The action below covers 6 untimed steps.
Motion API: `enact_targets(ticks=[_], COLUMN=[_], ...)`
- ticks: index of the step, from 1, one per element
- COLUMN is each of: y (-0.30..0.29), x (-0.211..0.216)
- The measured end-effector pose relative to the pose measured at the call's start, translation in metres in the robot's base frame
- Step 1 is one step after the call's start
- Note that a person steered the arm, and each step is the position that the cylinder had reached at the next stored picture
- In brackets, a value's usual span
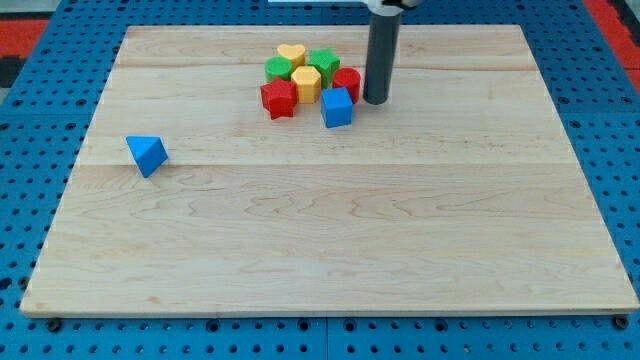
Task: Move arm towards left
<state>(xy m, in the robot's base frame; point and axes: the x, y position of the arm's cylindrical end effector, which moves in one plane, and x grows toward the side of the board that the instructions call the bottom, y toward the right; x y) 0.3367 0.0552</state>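
Just right of red cylinder (348, 82), my tip (375, 101) rests; rod upright; no gripper.

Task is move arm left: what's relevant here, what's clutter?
Relevant:
my tip, at the right edge of the block cluster
red cylinder, right beside it

Lying about:
blue cube
red star
blue triangle, alone at the view's left
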Motion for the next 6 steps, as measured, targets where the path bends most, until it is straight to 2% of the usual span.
enact_targets(ticks=[1, 3, 4, 5, 6], y=[-0.028, -0.027, 0.025, 0.063, -0.048], x=[0.000, -0.001, 0.031, 0.101, 0.171])
